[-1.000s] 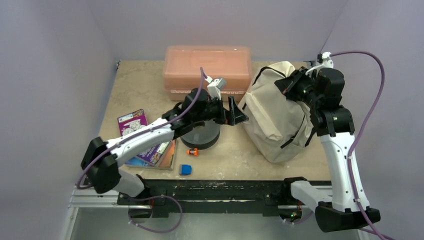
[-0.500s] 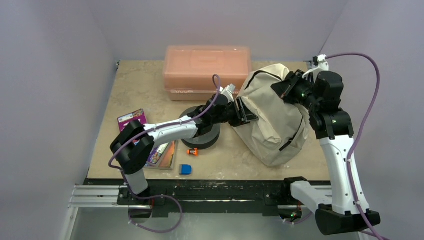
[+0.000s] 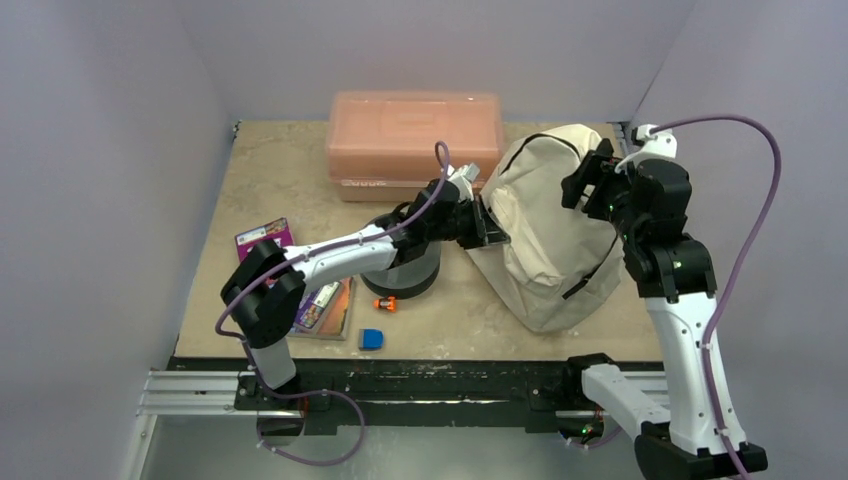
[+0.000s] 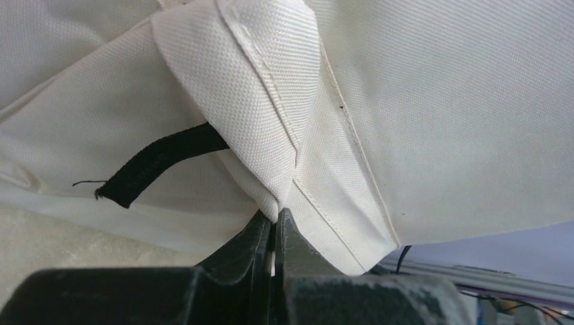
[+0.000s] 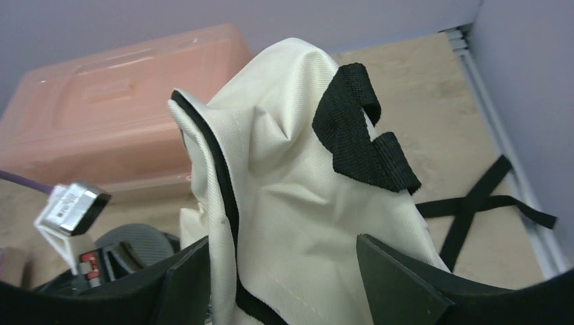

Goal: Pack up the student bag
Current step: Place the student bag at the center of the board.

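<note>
With left gripper point(image 4: 276, 227) shut on a seam fold point(image 4: 271, 135) of the student bag point(image 3: 545, 250) just above its tips, and right gripper point(image 5: 281, 247) open, empty, black handle loop point(image 5: 355, 139) just ahead, draw the fold away slowly to spread the mouth without dragging fabric over the surface point(image 3: 290, 170).

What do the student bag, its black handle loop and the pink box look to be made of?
The student bag: matte cream woven cloth, likely canvas or nylon; fine weave and stitched seams show. The handle loop: coarse black webbing, ribbed texture. The pink box: probably translucent plastic; smooth, moulded lid, faint sheen.
</note>
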Tool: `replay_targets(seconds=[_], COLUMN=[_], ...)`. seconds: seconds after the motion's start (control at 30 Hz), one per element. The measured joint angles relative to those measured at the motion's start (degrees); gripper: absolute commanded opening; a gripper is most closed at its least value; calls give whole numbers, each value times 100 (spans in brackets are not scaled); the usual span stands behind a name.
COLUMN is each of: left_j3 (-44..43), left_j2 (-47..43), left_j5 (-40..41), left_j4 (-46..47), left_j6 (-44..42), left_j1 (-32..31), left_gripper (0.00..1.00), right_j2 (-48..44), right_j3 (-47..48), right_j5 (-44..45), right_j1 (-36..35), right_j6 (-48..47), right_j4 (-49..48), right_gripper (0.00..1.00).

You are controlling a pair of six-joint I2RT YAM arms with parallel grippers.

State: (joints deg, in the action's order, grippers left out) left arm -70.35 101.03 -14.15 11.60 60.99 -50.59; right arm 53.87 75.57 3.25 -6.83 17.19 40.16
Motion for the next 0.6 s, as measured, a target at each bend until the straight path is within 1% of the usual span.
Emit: replay_targets(seconds=[0.03,0.07,0.13,0.2,0.3,0.33,0.4,0.5,0.53,0.57,0.6], left_j3=[-131,-396,-962,-1589,-2223,-2452,-2940,-3646,-3807,-3895,-4039], left_j2=[0,13,70,136,177,223,402,809,938,1023,1147], left_j5=[-44,-111,-205,-317,-452,-522,-702,-894,-922,-946,-973], left_j4=[-214,-621,-1357,-2076,-2918,-3200,-3683,-4277,-4415,-4507,-4686], left_j6=[-175,-420,-885,-1412,-2000,-2168,-2500,-2905,-2981,-3038,-3082], left_j1=[11,20,33,44,70,87,120,140,140,142,142], left_gripper=[0,0,0,0,0,0,0,0,0,10,24], right_j2=[-59,-122,-240,-350,-470,-527,-682,-1108,-1320,-1569,-1801], right_j3=[0,2,0,-44,-197,-269,-468,-933,-1086,-1239,-1375], right_j5=[225,396,640,743,772,756,649,479,428,376,319], right_j1=[-35,-59,-72,-72,-68,-68,-68,-61,-61,-61,-61], right_j6=[-81,-133,-212,-186,-39,55,254,675,870,1091,1322], right_j4=[50,103,192,243,404,496,629,837,918,977,1027], right_gripper=[85,84,81,76,65,56,32,0,0,0,0])
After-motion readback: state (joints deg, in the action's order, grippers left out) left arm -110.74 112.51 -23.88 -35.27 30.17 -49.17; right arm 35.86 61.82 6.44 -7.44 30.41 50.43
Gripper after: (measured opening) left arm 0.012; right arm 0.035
